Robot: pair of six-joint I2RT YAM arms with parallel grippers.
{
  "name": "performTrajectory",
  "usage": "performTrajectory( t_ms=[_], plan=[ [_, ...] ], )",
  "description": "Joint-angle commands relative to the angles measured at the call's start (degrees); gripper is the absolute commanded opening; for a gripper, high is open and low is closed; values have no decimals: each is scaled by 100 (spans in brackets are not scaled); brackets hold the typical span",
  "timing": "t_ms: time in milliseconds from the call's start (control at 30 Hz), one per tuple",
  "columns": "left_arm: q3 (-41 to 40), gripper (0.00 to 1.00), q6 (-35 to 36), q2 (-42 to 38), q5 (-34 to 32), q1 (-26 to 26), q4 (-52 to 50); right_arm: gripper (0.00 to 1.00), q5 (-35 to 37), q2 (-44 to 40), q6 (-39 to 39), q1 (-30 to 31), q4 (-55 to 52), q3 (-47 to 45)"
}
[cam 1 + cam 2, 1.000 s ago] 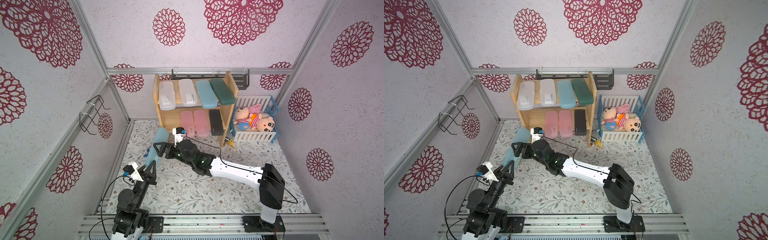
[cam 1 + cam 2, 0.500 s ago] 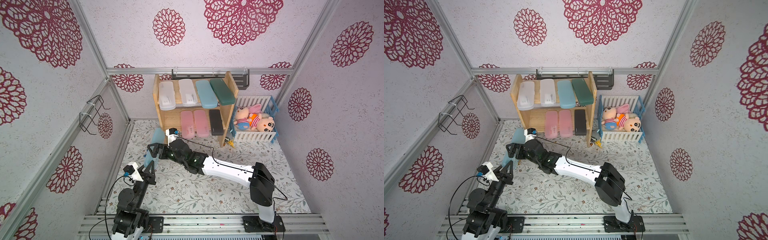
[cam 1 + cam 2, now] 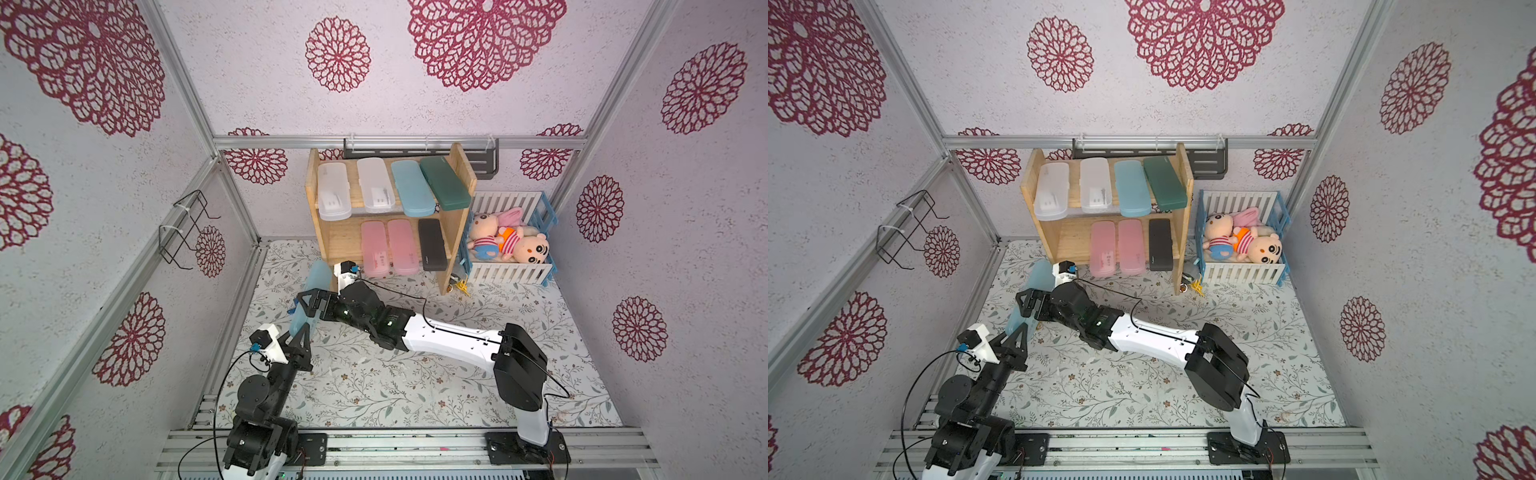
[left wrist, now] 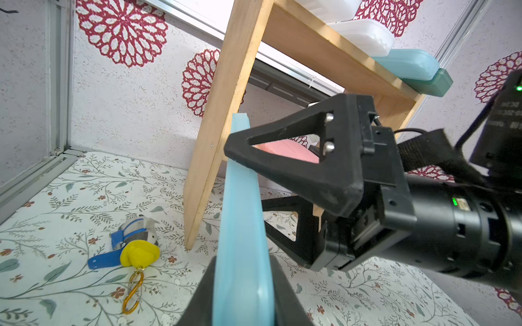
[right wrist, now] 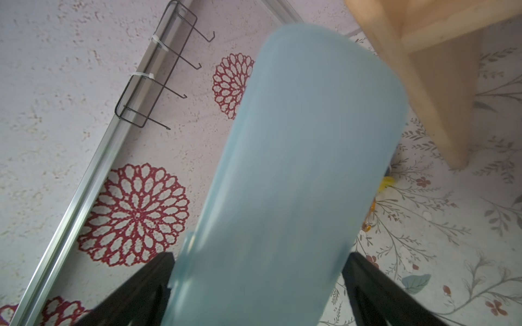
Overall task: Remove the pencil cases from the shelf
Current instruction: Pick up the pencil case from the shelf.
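**Blue case off the shelf, looks like a handover**

Light blue pencil case point(image 5: 296, 155) is clear of the shelf point(image 3: 455, 224), tilted above the mat point(image 3: 415, 395), just beside the side panel nearer the left arm. Left gripper point(image 3: 303, 334) is clenched on the broad flat faces at its lower end. Right gripper point(image 3: 309, 306) is spread wide, jaws astride the long edges, apparently about to grip. Case reads as light, stiff, smooth plastic: probably slippery, and an end grip may let it pivot. Better hold: same flat faces, nearer mid-length. Seven other cases point(image 3: 376, 249) sit shelved
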Motion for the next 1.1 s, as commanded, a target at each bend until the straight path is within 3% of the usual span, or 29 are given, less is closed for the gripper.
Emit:
performTrajectory(
  t_ms=[0, 233, 433, 833, 967, 1067],
  plan=[
    [257, 0, 98, -73, 194, -44, 418, 99, -207, -191, 153, -50, 213, -259],
    [217, 0, 49, -73, 263, -49, 406, 99, -392, -195, 230, -146, 541, -300],
    [267, 0, 48, -73, 296, -44, 301, 91, -577, -46, 244, -238, 556, -52],
    [288, 0, 21, -73, 227, -47, 241, 49, -589, -77, 11, -318, 311, -125],
    [288, 9, 20, -76, 149, -48, 226, 38, -494, -132, -206, -330, 149, -96],
    [297, 28, -19, -73, 69, -52, 238, 27, -383, -219, -418, -333, -1, -72]
  ],
)
